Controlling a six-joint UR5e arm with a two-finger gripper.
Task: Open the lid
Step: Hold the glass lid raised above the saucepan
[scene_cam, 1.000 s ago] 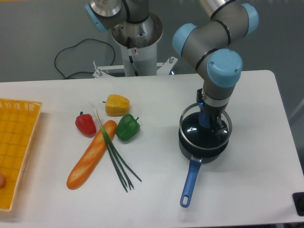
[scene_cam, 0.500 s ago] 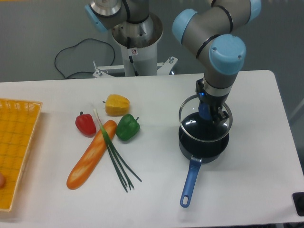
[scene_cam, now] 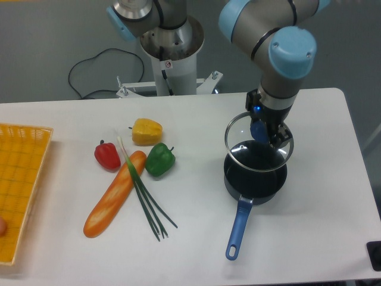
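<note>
- The lid (scene_cam: 241,140) is being held up off the saucepan (scene_cam: 256,179), hanging directly beneath the gripper (scene_cam: 265,132) and tilted a little toward the camera.
- The blue knob (scene_cam: 259,130) at the lid's centre is being pinched between the gripper's fingers, which are pressed in on it from either side.
- The glass disc is being carried so that its thin metal rim is ringed around the fingers, with the far edge seen near the wrist and the near edge just above the pan's mouth.
- A clear gap is being shown between the lid's rim and the pan's rim at the back; at the front the two are overlapping in this view, so whether they are touching there cannot be told.
- The saucepan is being left on the white table (scene_cam: 321,232), its dark inside now open to view and its long blue handle (scene_cam: 237,229) pointing toward the camera.
- Well to the left of the pan, a green pepper (scene_cam: 159,159), a yellow pepper (scene_cam: 146,131) and a red pepper (scene_cam: 107,155) are being seen grouped together.
- A baguette (scene_cam: 114,193) is lying beside them, crossed by green stalks (scene_cam: 146,199).
- A yellow basket (scene_cam: 21,185) is being seen at the far left edge of the table.
</note>
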